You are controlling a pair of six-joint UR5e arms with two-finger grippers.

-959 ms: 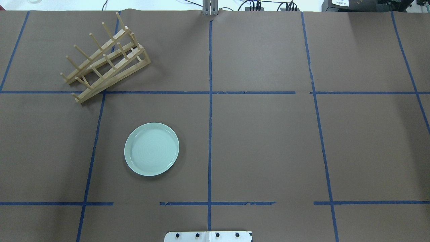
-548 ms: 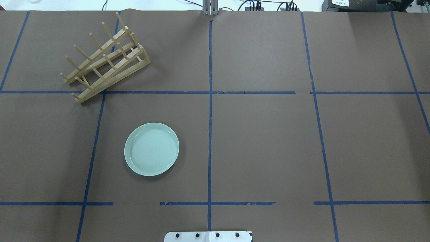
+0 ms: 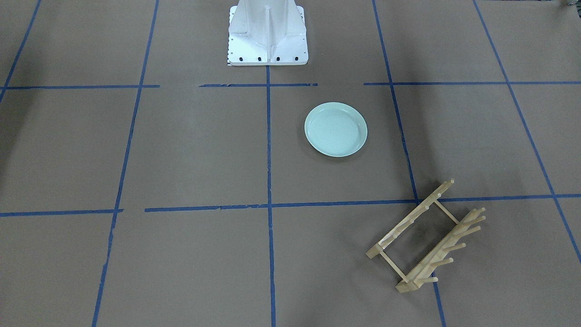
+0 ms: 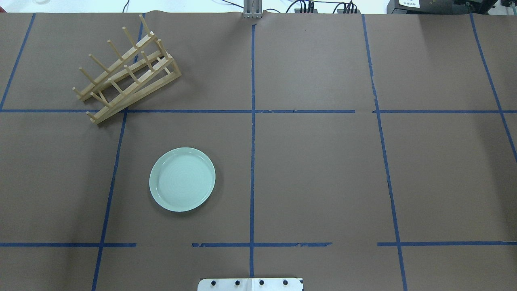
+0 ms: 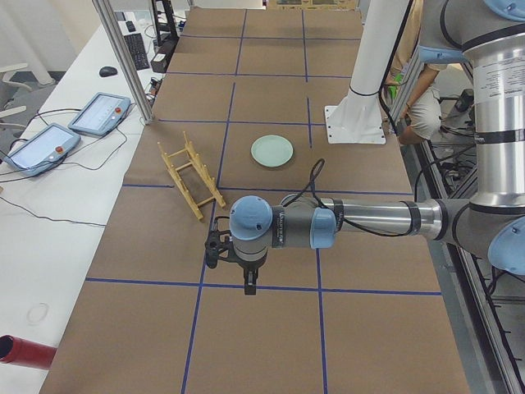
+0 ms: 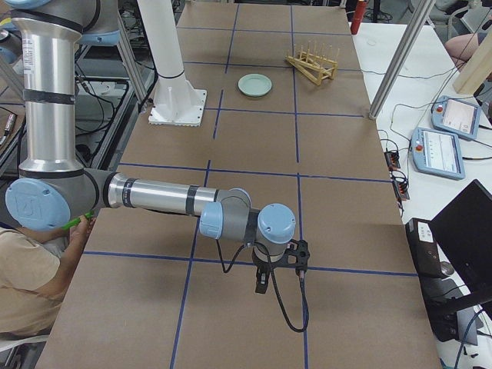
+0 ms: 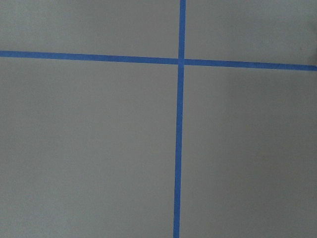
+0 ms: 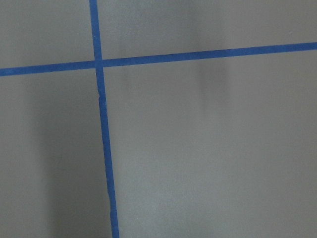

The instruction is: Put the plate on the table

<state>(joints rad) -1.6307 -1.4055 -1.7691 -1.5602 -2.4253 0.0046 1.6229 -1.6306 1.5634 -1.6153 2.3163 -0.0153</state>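
Mint-green plate (image 4: 182, 179) lay flat, rim up, on the table (image 4: 323, 173), inside 1 taped rectangle on the robot's left half. It was near the white base (image 3: 268, 36) and well apart from the wooden rack (image 4: 127, 70) (rack sat askew over a blue tape line (image 4: 253, 161)). The 2 arms reached out well above the table, far from the plate. Left gripper (image 5: 248, 283) and right gripper (image 6: 261, 283) pointed down. They showed only in the side views, so I could not tell whether the jaws were spread or pressed together.
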